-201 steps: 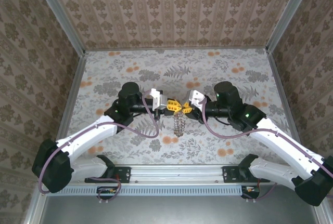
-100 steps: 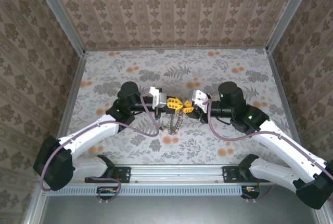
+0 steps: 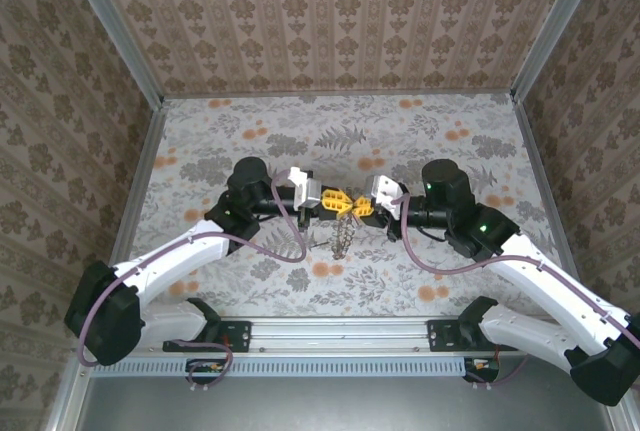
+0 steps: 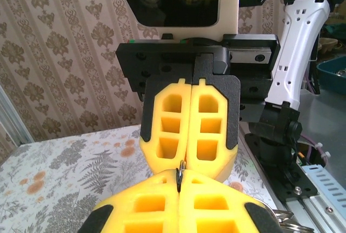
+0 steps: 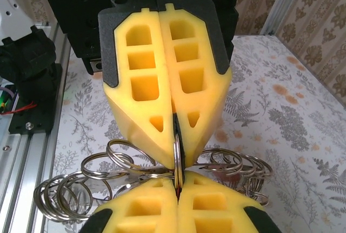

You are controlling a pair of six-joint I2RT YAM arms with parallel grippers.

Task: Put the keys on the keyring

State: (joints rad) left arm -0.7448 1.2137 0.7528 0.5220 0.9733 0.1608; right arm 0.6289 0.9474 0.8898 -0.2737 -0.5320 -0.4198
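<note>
Keyring (image 5: 176,154): shown edge-on in the right wrist view, with its long axis run from 12 to 6 o'clock. In the top view it is seen at 6 o'clock of the meeting fingertips, near the middle of the table (image 3: 450,151). It appears to be pinched by both the left gripper (image 3: 337,203) and the right gripper (image 3: 353,204), each fully closed, tip to tip. Smaller silver rings (image 5: 65,192) are fanned out at 9 and 3 o'clock.

I see the table (image 3: 230,121) as a pale sheet printed with grey ferns and orange blooms. A metal rail (image 3: 340,329) runs along its near edge. Over the middle is the keyring (image 3: 343,239) (a bunch of steel loops); I can't tell whether it touches the sheet.
</note>
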